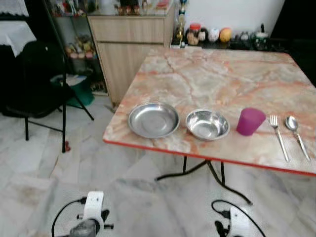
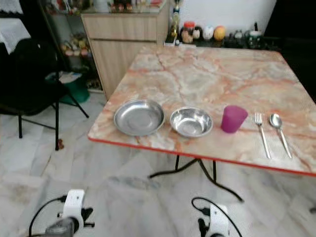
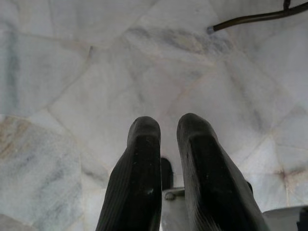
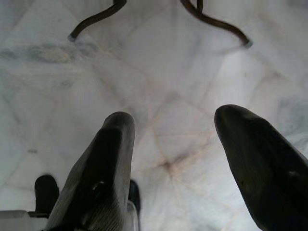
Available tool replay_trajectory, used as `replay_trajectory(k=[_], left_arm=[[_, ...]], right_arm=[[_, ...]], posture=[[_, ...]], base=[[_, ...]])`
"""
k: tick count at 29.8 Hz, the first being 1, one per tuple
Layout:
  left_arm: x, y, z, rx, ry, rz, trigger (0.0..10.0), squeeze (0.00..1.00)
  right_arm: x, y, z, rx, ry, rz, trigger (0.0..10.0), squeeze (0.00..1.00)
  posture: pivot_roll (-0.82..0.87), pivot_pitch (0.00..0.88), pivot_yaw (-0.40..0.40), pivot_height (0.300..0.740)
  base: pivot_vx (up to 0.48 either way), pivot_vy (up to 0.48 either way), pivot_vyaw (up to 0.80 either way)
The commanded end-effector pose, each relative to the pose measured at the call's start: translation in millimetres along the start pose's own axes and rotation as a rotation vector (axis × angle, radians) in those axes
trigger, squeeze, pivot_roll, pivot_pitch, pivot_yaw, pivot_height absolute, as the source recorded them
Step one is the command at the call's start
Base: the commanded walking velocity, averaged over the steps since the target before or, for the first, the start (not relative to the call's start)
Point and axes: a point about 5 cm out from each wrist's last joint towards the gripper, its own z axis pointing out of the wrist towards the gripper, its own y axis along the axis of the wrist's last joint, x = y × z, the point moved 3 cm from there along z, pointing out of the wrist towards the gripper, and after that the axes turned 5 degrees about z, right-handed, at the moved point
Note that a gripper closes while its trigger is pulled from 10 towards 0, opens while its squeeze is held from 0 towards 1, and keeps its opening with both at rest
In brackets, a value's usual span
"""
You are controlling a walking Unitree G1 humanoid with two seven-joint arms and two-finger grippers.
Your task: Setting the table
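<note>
Table: the marble-patterned folding table carries everything, lined up along its near edge.
Place setting: from the robot's left, a steel plate (image 1: pixel 153 120), a steel bowl (image 1: pixel 207 124), a purple cup (image 1: pixel 250 121), then a fork (image 1: pixel 278 134) and a spoon (image 1: pixel 296 134) just beside each other.
Left hand (image 3: pixel 166 132): hangs low over the floor, fingers nearly pressed together, holding nothing.
Right hand (image 4: pixel 175 127): also low, fingers spread wide, empty.
Doing it well: step closer first, then raise one hand squarely above a rim; the thin steel likely slips, so pinch the edge.
Around: a black chair (image 1: pixel 37 74) and wooden cabinet (image 1: pixel 131 44) stand to the left, well apart.
In the way: the table's curved black legs (image 1: pixel 207 170) at foot level.
</note>
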Motion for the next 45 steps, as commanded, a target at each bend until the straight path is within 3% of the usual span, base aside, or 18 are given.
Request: replay_trajectory(k=[1, 8, 9, 11, 14, 16, 17, 18, 20, 23, 26, 27, 32, 35, 36, 37, 38, 45], left_arm=[[8.3, 6.0, -0.3, -0.029, 0.025, 0.005, 10.0, 0.00], [29.3, 20.1, -2.2, -0.095, 0.128, 0.007, 10.0, 0.00], [44.8, 28.9, -4.7, -0.125, 0.228, 0.048, 10.0, 0.00], [52.1, 34.4, -6.3, -0.146, 0.278, 0.071, 10.0, 0.00], [85.1, 75.9, -17.9, -0.312, 0.486, 0.073, 10.0, 0.00], [97.9, 111.3, -27.9, -0.458, 0.555, 0.066, 10.0, 0.00], [97.9, 111.3, -27.9, -0.458, 0.555, 0.066, 10.0, 0.00], [98.7, 135.0, -32.2, -0.550, 0.533, 0.030, 10.0, 0.00], [87.2, 179.8, -40.2, -0.715, 0.439, 0.046, 10.0, 0.00], [73.8, 208.0, -46.5, -0.814, 0.363, 0.072, 10.0, 0.00], [46.7, 240.6, -51.5, -0.902, 0.213, 0.057, 10.0, 0.00], [46.7, 240.6, -51.5, -0.902, 0.213, 0.057, 10.0, 0.00], [-1.5, 261.3, -58.6, -0.988, -0.041, 0.015, 10.0, 0.00], [-16.4, 259.5, -59.8, -0.996, -0.081, 0.085, 10.0, 0.00], [-17.4, 257.4, -59.1, -0.994, -0.077, 0.093, 10.0, 0.40], [-16.9, 253.8, -57.2, -0.986, -0.060, 0.093, 10.0, 0.53], [-14.0, 248.2, -53.9, -0.970, -0.028, 0.093, 10.0, 1.00], [-22.7, 249.3, -61.0, -1.006, -0.047, 0.178, 10.0, 1.00]], right_arm=[[7.1, -0.4, 0.7, 0.005, 0.014, 0.016, 10.0, 0.00], [6.9, -0.8, 0.7, 0.007, 0.014, 0.014, 10.0, 0.00], [6.8, -1.0, 0.6, 0.007, 0.013, 0.014, 10.0, 0.00], [6.7, -1.1, 0.6, 0.008, 0.013, 0.014, 10.0, 0.00], [6.1, -1.8, 0.4, 0.010, 0.012, 0.009, 10.0, 0.00], [5.7, -2.2, 0.3, 0.012, 0.012, 0.007, 10.0, 0.00], [5.7, -2.2, 0.3, 0.012, 0.012, 0.007, 10.0, 0.00], [5.5, -2.5, 0.2, 0.013, 0.012, 0.006, 10.0, 0.00], [6.2, -2.2, 0.4, 0.013, 0.014, 0.003, 10.0, 0.00], [6.9, -1.7, 0.6, 0.012, 0.015, 0.002, 10.0, 0.00], [8.9, -1.2, 0.9, 0.012, 0.017, 0.005, 10.0, 0.00], [8.9, -1.2, 0.9, 0.012, 0.017, 0.005, 10.0, 0.00], [10.8, -2.0, 1.0, 0.014, 0.013, 0.011, 10.0, 0.00], [10.5, -2.3, 0.9, 0.014, 0.010, 0.016, 10.0, 0.00], [10.4, -2.4, 0.9, 0.014, 0.010, 0.017, 10.0, 0.00], [10.1, -2.6, 0.8, 0.014, 0.010, 0.017, 10.0, 0.00], [10.3, -2.9, 0.8, 0.016, 0.011, 0.017, 10.0, 0.00], [9.3, -3.9, 0.4, 0.016, 0.010, 0.019, 10.0, 0.00]], posture=[[0.06, 0.000, -0.041, 0.740], [0.06, 0.000, -0.038, 0.740], [0.05, 0.000, -0.037, 0.740], [0.05, 0.000, -0.037, 0.740], [0.06, 0.000, -0.039, 0.740], [0.06, 0.000, -0.040, 0.740], [0.06, 0.000, -0.040, 0.740], [0.06, 0.000, -0.041, 0.740], [0.06, 0.000, -0.040, 0.740], [0.06, 0.000, -0.041, 0.740], [0.06, 0.000, -0.039, 0.740], [0.06, 0.000, -0.039, 0.740], [0.06, 0.000, -0.032, 0.740], [0.06, 0.000, -0.031, 0.740], [0.06, 0.000, -0.031, 0.740], [0.06, 0.000, -0.031, 0.740], [0.06, 0.000, -0.030, 0.740], [0.06, 0.000, -0.031, 0.740]], base=[[0.000, 0.000, 0.00], [0.000, 0.000, 0.00], [0.000, 0.000, 0.00], [0.000, 0.000, 0.00], [0.000, 0.000, 0.00], [0.000, 0.000, 0.00], [0.000, 0.000, 0.00], [0.000, 0.000, 0.00], [0.000, 0.000, 0.00], [0.000, 0.000, 0.00], [0.000, 0.000, 0.00], [0.000, 0.000, 0.00], [0.000, 0.000, 0.00], [0.000, 0.000, 0.00], [0.000, 0.000, 0.00], [0.000, 0.000, 0.00], [0.000, 0.000, 0.00], [0.000, 0.000, 0.00]])
